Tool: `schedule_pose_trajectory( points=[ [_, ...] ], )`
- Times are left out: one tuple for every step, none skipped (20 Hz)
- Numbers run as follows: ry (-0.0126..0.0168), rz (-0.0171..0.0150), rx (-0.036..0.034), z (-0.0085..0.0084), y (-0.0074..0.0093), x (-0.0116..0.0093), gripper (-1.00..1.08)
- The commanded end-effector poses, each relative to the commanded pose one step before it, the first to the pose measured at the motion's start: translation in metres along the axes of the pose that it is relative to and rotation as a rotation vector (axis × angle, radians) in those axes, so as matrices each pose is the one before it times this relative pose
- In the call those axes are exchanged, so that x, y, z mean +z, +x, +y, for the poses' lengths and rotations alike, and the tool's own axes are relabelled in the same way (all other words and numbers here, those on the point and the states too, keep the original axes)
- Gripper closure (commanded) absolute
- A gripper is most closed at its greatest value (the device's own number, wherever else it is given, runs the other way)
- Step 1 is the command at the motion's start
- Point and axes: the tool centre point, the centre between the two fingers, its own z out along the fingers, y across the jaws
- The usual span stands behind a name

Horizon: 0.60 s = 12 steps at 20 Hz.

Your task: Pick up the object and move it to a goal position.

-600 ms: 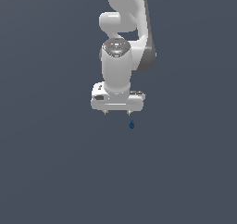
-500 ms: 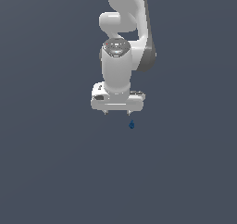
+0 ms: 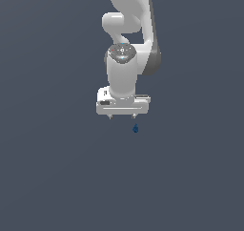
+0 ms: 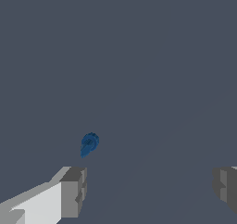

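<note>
The white Panda arm (image 3: 128,44) hung over a plain dark grey-blue surface (image 3: 52,177), its wrist pointing down toward it. The gripper (image 3: 122,116) was spread wide, with a broad gap between its two short fingers (image 3: 110,115), and nothing was held between them. In the wrist view the two grey fingertips (image 4: 74,190) sat far apart, with only bare surface showing in the gap.

The object, a tiny dark blue teardrop-shaped piece (image 3: 135,128), lay on the surface just beyond the gripper, close to the finger on the exterior view's right and outside the gap between the fingers. It was not in contact with either finger. In the wrist view the blue piece (image 4: 88,144) showed a rounded end and a short narrower tail, and it sat near one fingertip rather than centred between the two. Whether the fingertips touched the surface could not be determined.
</note>
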Motion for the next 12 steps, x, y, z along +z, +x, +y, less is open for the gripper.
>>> schedule_pose_trajectory(
  points=[
    [0.00048,-0.00250,-0.00475,-0.00029,-0.00063,0.00080,-0.92],
    [-0.00016,0.00075,0.00092,-0.00002,0.00020,-0.00022,-0.92],
    [-0.00020,0.00061,-0.00074,-0.00017,0.00006,0.00007,-0.92],
    [-0.00017,0.00018,-0.00275,-0.00043,-0.00004,0.00054,-0.92],
    [-0.00024,0.00005,-0.00497,-0.00081,-0.00015,0.00091,-0.92],
    [-0.00031,-0.00001,-0.00720,-0.00117,-0.00024,0.00132,-0.92],
    [-0.00041,0.00003,-0.00943,-0.00153,-0.00030,0.00173,-0.92],
    [-0.00052,0.00015,-0.01175,-0.00193,-0.00034,0.00214,-0.92],
    [-0.00060,0.00027,-0.01395,-0.00230,-0.00038,0.00253,-0.92],
    [-0.00067,0.00036,-0.01616,-0.00269,-0.00043,0.00292,-0.92],
    [-0.00070,0.00042,-0.01830,-0.00306,-0.00047,0.00329,-0.92],
    [-0.00069,0.00044,-0.02048,-0.00345,-0.00051,0.00366,-0.92]
  ],
)
